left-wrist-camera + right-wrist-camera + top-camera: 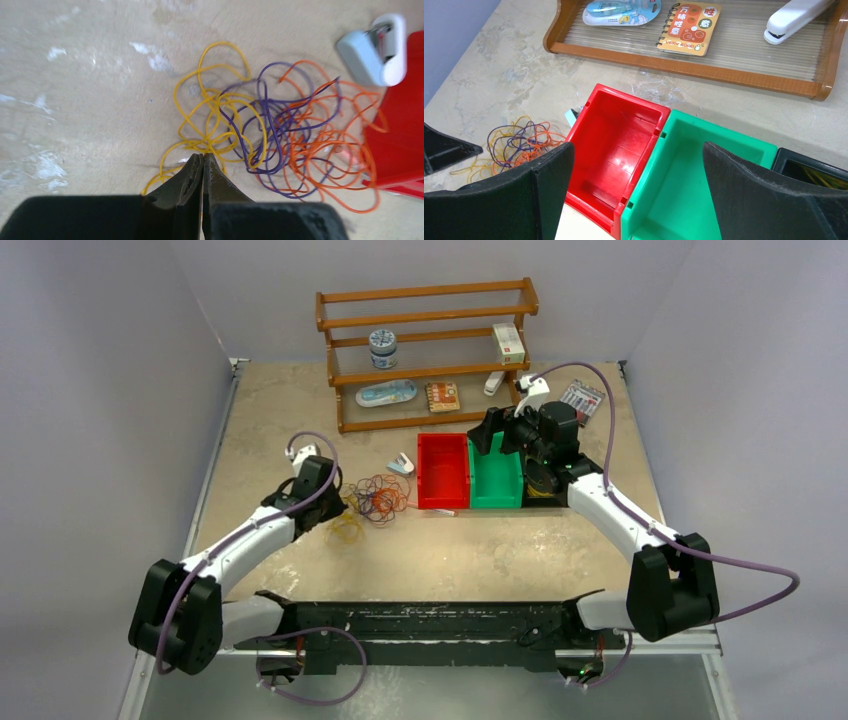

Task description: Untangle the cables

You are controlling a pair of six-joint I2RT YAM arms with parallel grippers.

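The cables (378, 497) lie as a tangle of orange, purple and yellow loops left of the red bin. In the left wrist view the yellow loops (215, 107) sit left, the purple (272, 125) in the middle, the orange (330, 145) right. My left gripper (204, 156) is shut, its tips pinched together on the yellow strands that run in to them; from above it (340, 510) sits at the tangle's left edge. My right gripper (638, 150) stands wide open and holds nothing, hanging over the red and green bins (497, 435). The tangle (519, 142) also shows at the right wrist view's left.
A red bin (443, 470), a green bin (497, 480) and a black bin (791, 160) with yellow strands in it stand in a row. A small white stapler (375, 50) lies by the red bin. A wooden shelf (430, 350) with small items stands behind.
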